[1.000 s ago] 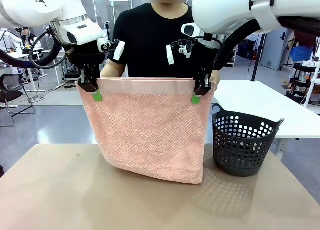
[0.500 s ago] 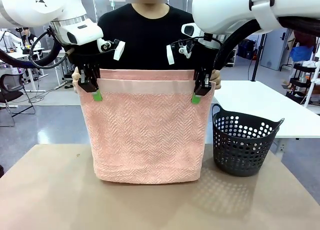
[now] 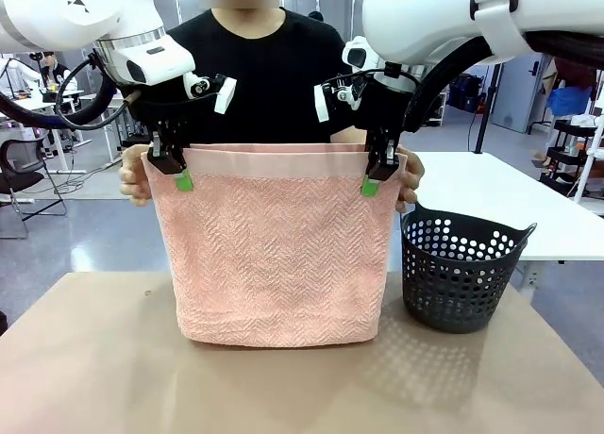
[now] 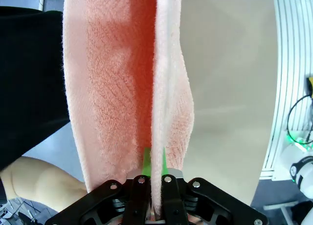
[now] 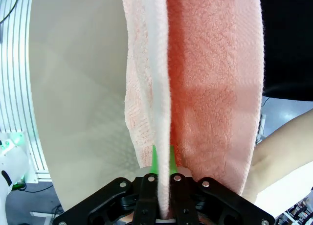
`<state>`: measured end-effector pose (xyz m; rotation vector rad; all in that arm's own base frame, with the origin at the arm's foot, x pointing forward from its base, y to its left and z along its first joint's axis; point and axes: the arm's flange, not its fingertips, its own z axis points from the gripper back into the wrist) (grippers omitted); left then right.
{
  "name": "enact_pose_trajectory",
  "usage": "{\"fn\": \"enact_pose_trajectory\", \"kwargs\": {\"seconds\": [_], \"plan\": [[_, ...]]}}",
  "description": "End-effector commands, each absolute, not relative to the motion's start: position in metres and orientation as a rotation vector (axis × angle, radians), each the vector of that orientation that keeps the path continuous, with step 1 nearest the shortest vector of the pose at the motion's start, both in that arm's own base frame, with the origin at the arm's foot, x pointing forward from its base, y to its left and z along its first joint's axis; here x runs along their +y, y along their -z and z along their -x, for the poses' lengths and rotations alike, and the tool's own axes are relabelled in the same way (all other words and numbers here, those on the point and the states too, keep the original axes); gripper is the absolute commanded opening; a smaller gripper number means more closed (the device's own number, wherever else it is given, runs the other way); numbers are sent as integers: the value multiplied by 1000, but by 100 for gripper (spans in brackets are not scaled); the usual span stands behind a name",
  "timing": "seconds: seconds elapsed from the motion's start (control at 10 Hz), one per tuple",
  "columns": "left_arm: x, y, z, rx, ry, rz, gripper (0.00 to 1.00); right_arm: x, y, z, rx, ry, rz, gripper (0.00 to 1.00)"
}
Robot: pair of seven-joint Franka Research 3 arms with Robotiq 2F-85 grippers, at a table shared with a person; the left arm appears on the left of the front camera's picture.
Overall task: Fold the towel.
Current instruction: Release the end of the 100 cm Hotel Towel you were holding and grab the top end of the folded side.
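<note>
Towel (image 3: pixel 274 255) now hangs doubled over the near half of the counter (image 3: pixel 85 358). Its folded bottom edge is at or just above the surface, and we cannot tell whether it touches. Our left end effector (image 3: pixel 177 170) is clamped on the top left corner and our right end effector (image 3: pixel 375 175) on the top right corner. Each pinches the hem band between its green pads.

A second ago the cloth hung skewed, its lower end swung to the right. Half a second ago a second hem band stood above ours, on the far side. Now that far layer sits level with our hem. The person's left-side hand (image 3: pixel 134 175) and right-side hand (image 3: pixel 412 179) rest at the two top corners, just outside our grips.

We judge the first fold made: the edges are matched, and the far layer seems to be in the person's hold, not ours. The dark basket (image 3: pixel 460 274) stands just beside the towel on the right.
</note>
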<state>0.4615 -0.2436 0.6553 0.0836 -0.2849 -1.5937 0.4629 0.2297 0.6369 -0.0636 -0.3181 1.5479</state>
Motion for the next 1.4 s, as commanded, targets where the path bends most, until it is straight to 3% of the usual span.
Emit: {"fn": "enact_pose_trajectory", "kwargs": {"seconds": [0.0, 0.8, 0.9, 1.0, 1.1, 1.2, 1.3], "plan": [[-242, -657, -462, -288, 1591, -84, 0, 229, -637, -463, -316, -1547, 68, 0], [-242, -657, -462, -288, 1591, -84, 0, 229, -637, -463, -316, -1547, 68, 0], [-244, -656, -461, -286, 1594, -84, 12, 231, -637, -462, -317, -1550, 63, 3], [-243, -656, -460, -296, 1614, -85, 36, 229, -637, -462, -335, -1548, 63, 33], [-243, -657, -459, -307, 1603, -95, 48, 230, -636, -462, -336, -1544, 65, 33], [-243, -658, -458, -318, 1597, -100, 72, 229, -638, -461, -339, -1543, 71, 63], [-242, -663, -456, -332, 1595, -108, 84, 226, -644, -461, -357, -1539, 68, 36]]}}
